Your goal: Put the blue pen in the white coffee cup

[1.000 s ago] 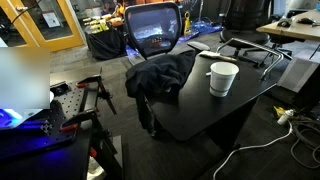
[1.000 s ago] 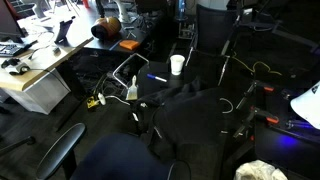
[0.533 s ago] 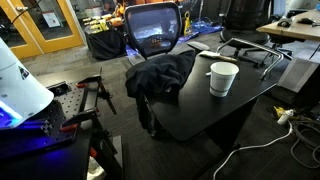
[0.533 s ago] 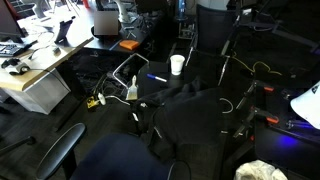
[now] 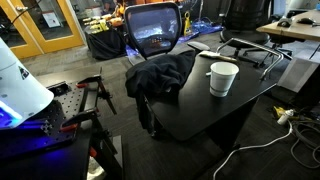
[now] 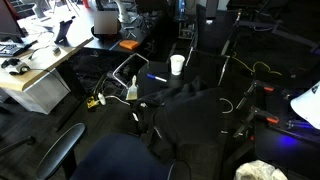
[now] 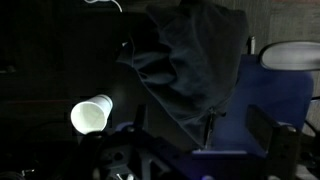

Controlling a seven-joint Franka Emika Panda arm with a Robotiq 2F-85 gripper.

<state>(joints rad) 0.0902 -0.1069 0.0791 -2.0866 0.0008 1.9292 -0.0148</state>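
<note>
My black bench (image 5: 205, 112): white coffee cup (image 5: 223, 78) upright on it, dark crumpled cloth (image 5: 160, 75) heaped beside cup, blue pen (image 6: 157, 78) flat near cup.

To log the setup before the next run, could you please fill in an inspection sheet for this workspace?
Surface: black table, in both exterior views.
Job's things: cup upright on the table; pen lying flat on the table, apart from the cup, not yet in it.
Clutter: dark cloth heaped on the table on the chair's side.
Pincer: too dim in the wrist view to tell open from shut; away from cup and pen.
Cables: white cable on the floor, by a power strip.
Surroundings: office chair behind the table; light desk with equipment.
</note>
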